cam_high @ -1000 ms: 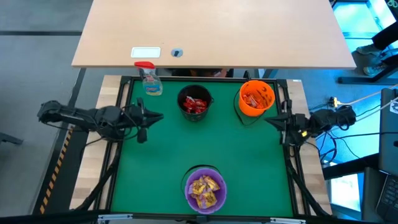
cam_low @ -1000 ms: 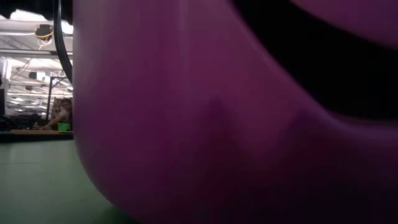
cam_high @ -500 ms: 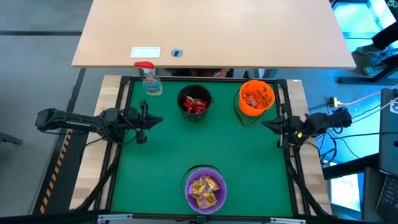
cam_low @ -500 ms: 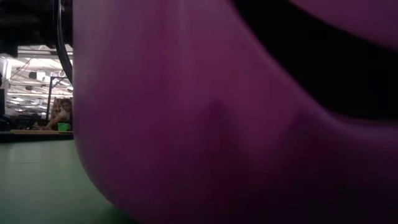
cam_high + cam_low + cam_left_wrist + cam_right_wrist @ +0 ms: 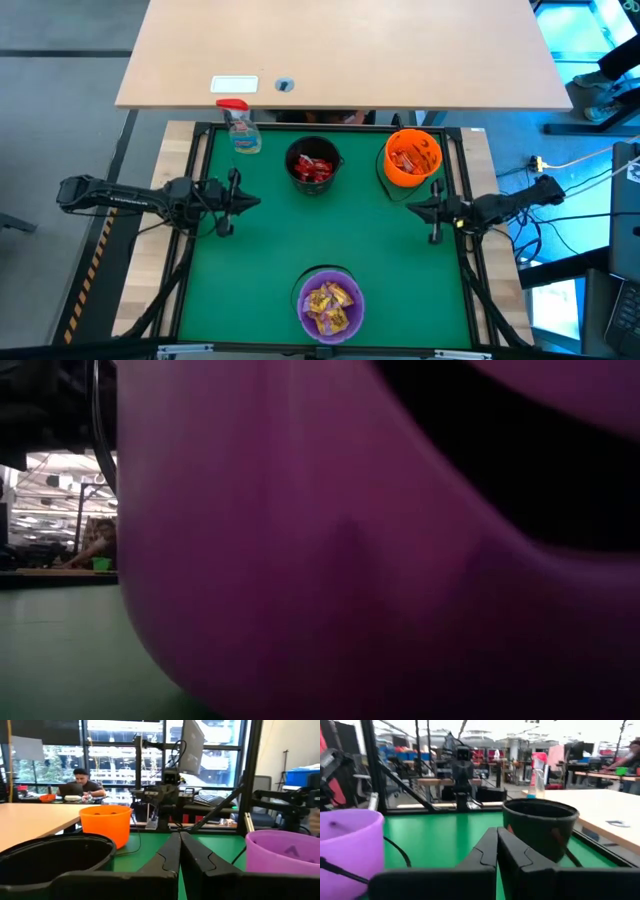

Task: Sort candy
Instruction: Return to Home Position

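Three bowls stand on the green table. A black bowl at the far middle holds red candy. An orange bowl at the far right holds orange candy. A purple bowl at the near edge holds yellow candy and fills the low view. My left gripper hovers shut at the table's left side, pointing level toward the right, its fingers closed together. My right gripper hovers shut at the right side, pointing left, its fingers likewise together. Neither holds anything.
A spray bottle with a red trigger stands at the table's far left corner. A black frame edges the table. A light wooden desk lies beyond the far edge. People sit in the room behind.
Both arms have sunk lower over the table. My right gripper has reached from the right edge toward the table's middle and a little toward the near edge. My left gripper has swung slightly toward the near edge. The bowls have stayed put.
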Robot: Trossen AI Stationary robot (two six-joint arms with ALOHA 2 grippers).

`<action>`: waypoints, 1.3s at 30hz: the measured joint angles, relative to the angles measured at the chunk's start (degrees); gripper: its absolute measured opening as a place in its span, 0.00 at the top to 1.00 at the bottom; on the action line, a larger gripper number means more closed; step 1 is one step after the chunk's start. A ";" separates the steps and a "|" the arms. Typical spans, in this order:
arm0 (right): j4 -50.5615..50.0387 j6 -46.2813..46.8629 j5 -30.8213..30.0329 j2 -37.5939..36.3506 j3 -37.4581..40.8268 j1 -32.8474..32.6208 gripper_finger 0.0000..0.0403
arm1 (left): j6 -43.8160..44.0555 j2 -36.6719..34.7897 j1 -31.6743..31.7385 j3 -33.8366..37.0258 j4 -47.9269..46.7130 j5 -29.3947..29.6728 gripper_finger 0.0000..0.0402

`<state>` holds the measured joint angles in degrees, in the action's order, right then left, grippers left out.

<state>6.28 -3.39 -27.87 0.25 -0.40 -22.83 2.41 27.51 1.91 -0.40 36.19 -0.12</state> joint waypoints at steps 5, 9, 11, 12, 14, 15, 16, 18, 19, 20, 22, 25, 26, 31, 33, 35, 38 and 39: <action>-0.90 0.19 -1.92 0.00 0.00 0.00 0.99 | -0.04 0.00 0.00 0.00 -0.06 -0.57 1.00; -1.64 0.19 -6.83 0.00 0.00 -0.02 0.99 | 0.05 0.00 0.00 0.00 -0.07 -0.50 1.00; -1.68 0.18 -7.50 0.02 0.00 -0.02 0.99 | 0.40 0.00 0.00 0.00 -0.08 0.25 1.00; -1.68 0.19 -7.51 0.02 0.00 -0.02 0.99 | 0.11 0.00 0.00 0.00 -0.14 0.85 1.00; -1.72 0.18 -7.19 0.02 0.00 -0.02 0.99 | -0.19 0.00 0.00 0.00 -0.14 1.05 1.00; -1.72 0.16 -7.14 0.02 0.00 -0.02 0.99 | -0.16 0.00 0.00 0.00 -0.14 1.01 1.00; -1.72 0.19 -7.13 0.00 0.00 -0.02 0.99 | -0.01 0.00 0.00 0.00 -0.17 1.04 1.00; -1.76 0.16 -7.12 0.00 0.00 -0.02 0.99 | 0.00 0.00 0.00 0.00 -0.31 1.04 1.00; -1.79 0.16 -7.11 0.00 0.00 -0.02 0.99 | -0.01 0.00 0.00 0.00 -0.39 1.04 1.00; -1.79 0.16 -7.11 0.00 0.00 -0.02 0.99 | -0.01 0.00 0.00 0.00 -0.44 1.05 1.00; -1.79 0.16 -7.11 0.00 0.00 -0.02 0.99 | -0.01 0.00 0.00 0.00 -0.55 1.05 1.00; -1.81 0.16 -7.11 0.00 0.00 -0.02 0.99 | 0.00 0.00 0.00 0.00 -0.57 1.05 1.00; -1.83 0.16 -7.11 0.00 0.00 -0.02 0.99 | -0.02 0.00 0.00 0.00 -0.57 1.05 1.00; -1.86 0.16 -7.10 0.00 -0.01 -0.04 0.99 | -0.02 0.00 0.00 0.00 -0.57 1.05 1.00; -1.86 0.14 -7.09 0.00 0.00 -0.04 0.99 | -0.02 0.00 0.00 0.00 -0.57 1.05 1.00; -1.86 0.14 -7.09 0.00 -0.02 -0.04 0.99 | -0.02 0.00 0.00 0.00 -0.57 1.07 1.00; -1.86 0.14 -7.10 0.00 -0.02 -0.04 0.99 | -0.02 0.00 0.00 0.00 -0.57 1.07 1.00; -1.87 0.14 -7.09 0.00 -0.02 -0.04 0.99 | -0.02 0.00 0.00 0.00 -0.57 1.07 1.00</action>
<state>4.41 -3.25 -34.96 0.25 -0.43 -22.87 2.39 27.51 1.91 -0.40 35.62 0.95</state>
